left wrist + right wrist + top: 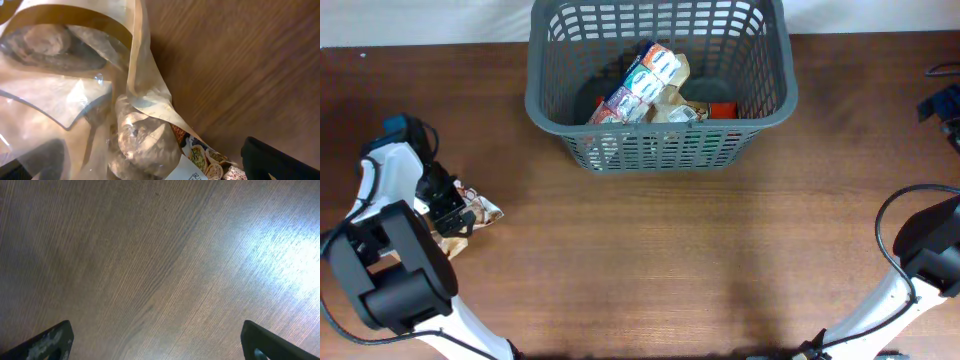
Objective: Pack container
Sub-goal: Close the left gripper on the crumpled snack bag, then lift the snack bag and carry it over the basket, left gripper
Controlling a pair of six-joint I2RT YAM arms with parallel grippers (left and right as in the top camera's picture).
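Wooden table [650, 260]. Container [660, 128] — far centre of the table, several packages [645, 85] already inside. Right gripper [157, 340]: jaws wide apart, nothing held, over plain wood. Left gripper [448, 210]: at the left edge, jaws spread around a crinkly snack bag [480, 212], apparently not yet pinched. Step in hand: pickup. Next — close, lift, carry over the container rim.

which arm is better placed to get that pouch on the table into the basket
Left. The left gripper is right at the pouch, which fills about the left half of its wrist view. The right gripper hangs open over the table at the far right, away from pouch and basket.
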